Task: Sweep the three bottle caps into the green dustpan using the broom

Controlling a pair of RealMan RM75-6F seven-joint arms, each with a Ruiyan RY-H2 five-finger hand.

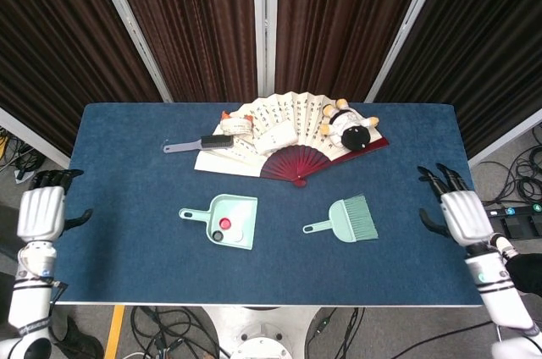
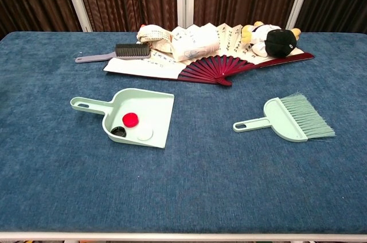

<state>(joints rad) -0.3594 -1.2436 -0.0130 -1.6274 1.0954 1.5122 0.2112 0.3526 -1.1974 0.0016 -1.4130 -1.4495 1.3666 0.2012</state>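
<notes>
The green dustpan (image 1: 235,217) (image 2: 150,114) lies on the blue table left of centre, handle pointing left. A red cap (image 2: 131,119), a white cap (image 2: 142,133) and a black cap (image 2: 118,131) sit inside it. The green broom (image 1: 349,219) (image 2: 289,118) lies flat right of centre, bristles to the right. My left hand (image 1: 41,211) hangs off the table's left edge, fingers spread, holding nothing. My right hand (image 1: 460,212) is over the right edge, also spread and empty. Neither hand shows in the chest view.
Along the back lie a paper fan (image 1: 275,135) with dark red ribs (image 1: 298,161), a plush toy (image 1: 349,125) and a grey brush (image 1: 203,144). Cables run on the floor to both sides.
</notes>
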